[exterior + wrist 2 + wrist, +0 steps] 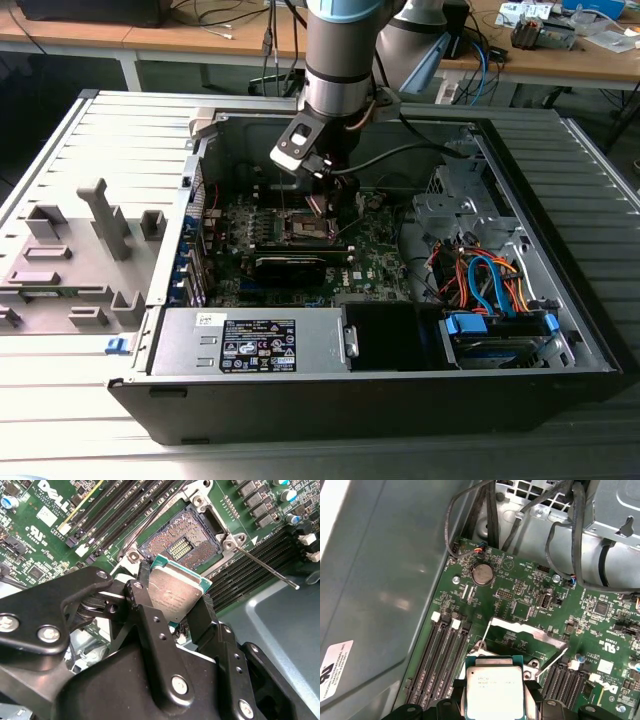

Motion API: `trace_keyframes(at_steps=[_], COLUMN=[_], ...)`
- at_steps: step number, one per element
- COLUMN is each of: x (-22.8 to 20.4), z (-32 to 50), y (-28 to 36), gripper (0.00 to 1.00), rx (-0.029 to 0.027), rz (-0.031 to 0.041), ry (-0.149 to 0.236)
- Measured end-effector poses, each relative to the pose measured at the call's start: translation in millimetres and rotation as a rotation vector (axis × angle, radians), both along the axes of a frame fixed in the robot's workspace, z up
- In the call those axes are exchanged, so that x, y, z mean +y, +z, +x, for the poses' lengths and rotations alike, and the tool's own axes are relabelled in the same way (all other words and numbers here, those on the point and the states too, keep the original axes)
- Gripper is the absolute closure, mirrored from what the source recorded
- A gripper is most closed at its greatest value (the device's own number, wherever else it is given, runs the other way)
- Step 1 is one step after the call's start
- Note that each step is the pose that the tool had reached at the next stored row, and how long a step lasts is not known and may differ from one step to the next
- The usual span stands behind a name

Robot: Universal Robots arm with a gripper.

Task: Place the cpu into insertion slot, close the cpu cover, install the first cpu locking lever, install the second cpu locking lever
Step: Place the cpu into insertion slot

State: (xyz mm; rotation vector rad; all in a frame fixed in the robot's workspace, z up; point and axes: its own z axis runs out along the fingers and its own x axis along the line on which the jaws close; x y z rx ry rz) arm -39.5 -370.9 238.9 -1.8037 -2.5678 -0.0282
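Jaws clamp opposite edges of the small square silver-grey-topped cpu (176, 591), holding it off the pins near one corner of the gold-pinned square insertion slot (182, 542), probably for alignment. The silver-grey cpu cover frame (526, 629) stands raised at one socket edge. A thin wire lever (265, 567) angles aside, and black memory slots (125, 510) flank the socket.

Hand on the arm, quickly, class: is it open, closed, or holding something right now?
The hand: closed, holding the cpu by its edges, not yet seated in the insertion slot.
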Motion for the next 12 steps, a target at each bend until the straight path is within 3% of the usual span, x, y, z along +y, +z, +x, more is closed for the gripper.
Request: trace_keyframes(at_steps=[12], x=[0.0], z=[0.0], y=[0.0], gripper=[0.45], rx=[0.0000], rz=[0.0000], ry=[-0.029])
